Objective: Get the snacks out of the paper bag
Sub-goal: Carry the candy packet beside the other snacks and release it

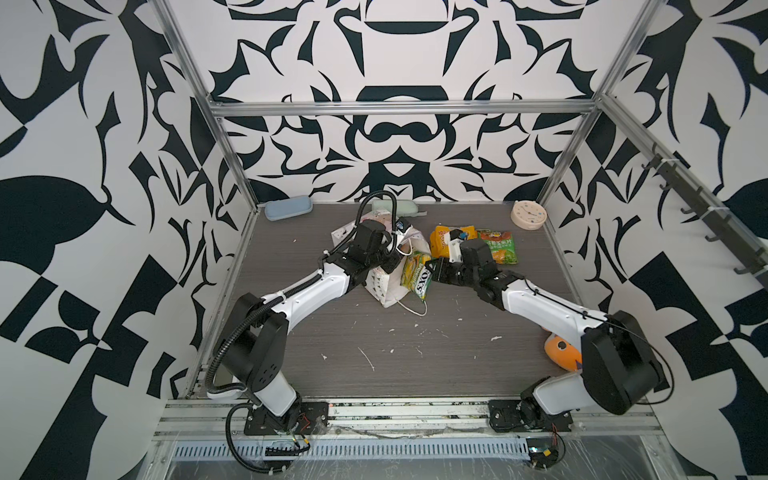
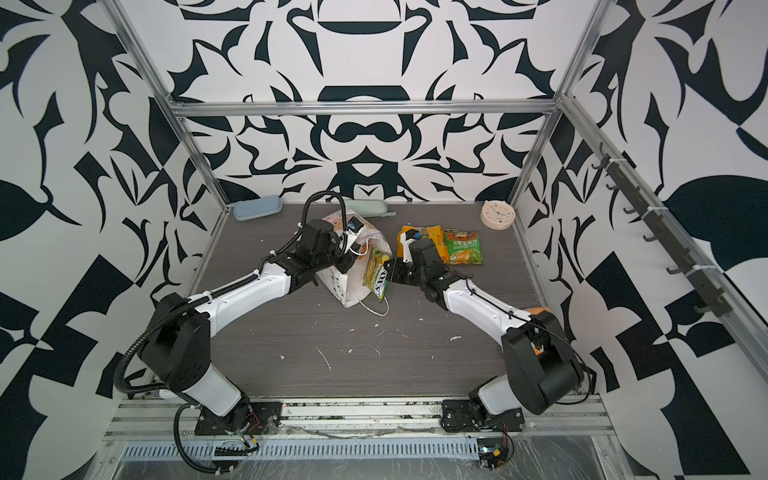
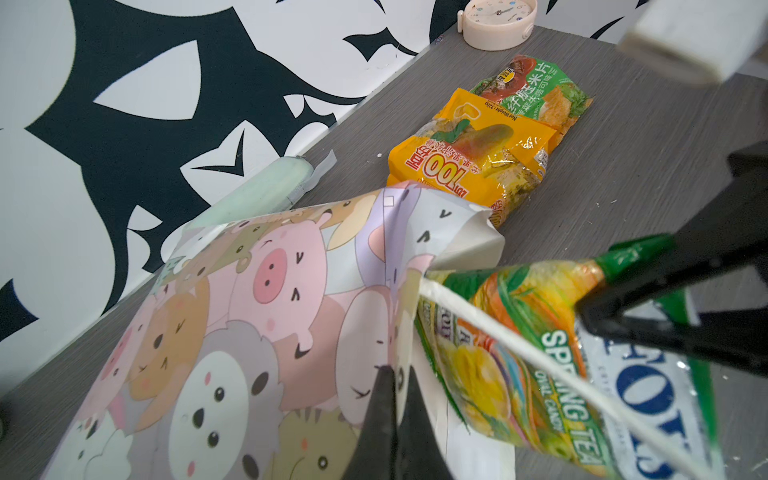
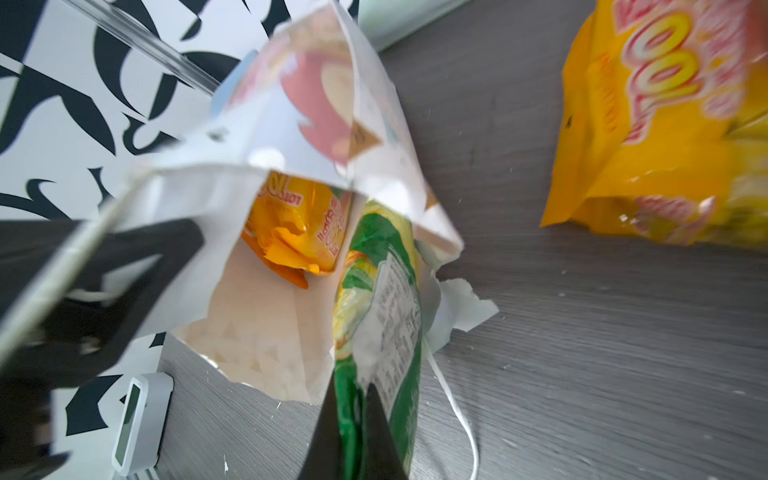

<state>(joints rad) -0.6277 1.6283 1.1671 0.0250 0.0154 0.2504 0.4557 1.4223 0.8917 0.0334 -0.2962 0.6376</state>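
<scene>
The paper bag [image 1: 388, 291] [image 2: 345, 289] lies on its side mid-table, its animal-face panel [image 3: 249, 311] turned up. My left gripper [image 3: 395, 376] [image 1: 392, 266] is shut on the bag's rim by the mouth. My right gripper [image 4: 353, 399] [image 1: 432, 270] is shut on the end of a green snack packet [image 4: 382, 291] [image 3: 519, 353] [image 1: 415, 274] that sticks halfway out of the mouth. An orange packet [image 4: 299, 232] lies deeper inside the bag. Two snacks lie on the table to the right: a yellow-orange packet [image 1: 438, 245] [image 3: 469, 162] and a green one [image 1: 500, 247] [image 3: 536, 87].
A cream clock [image 1: 528, 214] stands at the back right corner. A blue case [image 1: 286, 209] and a pale green case [image 3: 266, 191] lie along the back wall. An orange plush toy [image 1: 561, 353] sits under my right arm. A cord handle [image 1: 415, 309] trails from the bag.
</scene>
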